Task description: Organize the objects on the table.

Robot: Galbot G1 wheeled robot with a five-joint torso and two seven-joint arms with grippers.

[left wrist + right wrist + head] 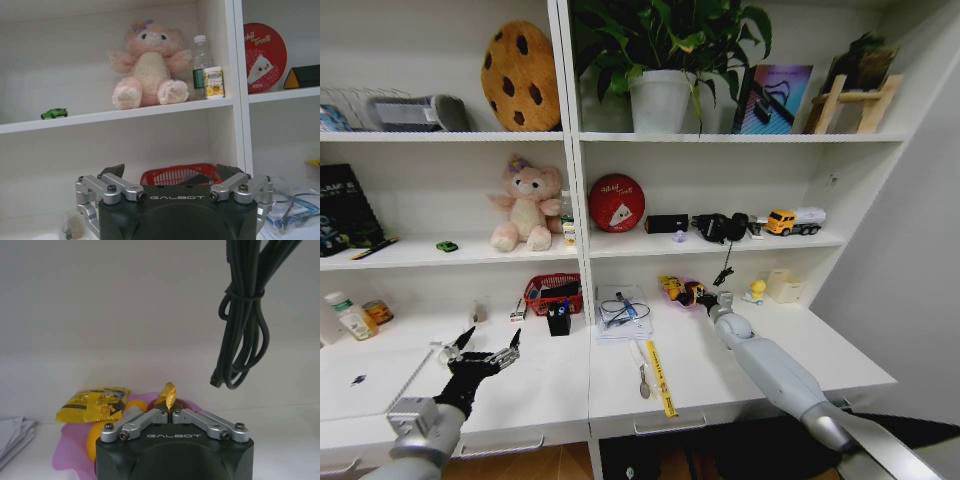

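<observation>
My left gripper [490, 342] [172, 174] hovers open over the left part of the white table [545, 392], holding nothing. Beside it lies the silver laptop [360, 385]. A black holder with pens [558, 318] stands in front of a red basket [553, 293] [180, 175]. The tiny green toy car [446, 246] [54, 113] sits on the shelf above. At the back of the table's right half, my right gripper [701, 298] [170, 409] is shut on a small gold wrapper [166, 394]. It sits by a yellow snack packet [93, 404] on a purple dish [67, 452].
A pink plush bear [527, 208] [149, 65], a bottle [200, 62] and a small jar [214, 82] stand on the middle shelf. A black cable [244, 315] hangs near my right gripper. A yellow ruler [658, 378], a spoon [642, 375] and a bagged cable [623, 312] lie mid-table.
</observation>
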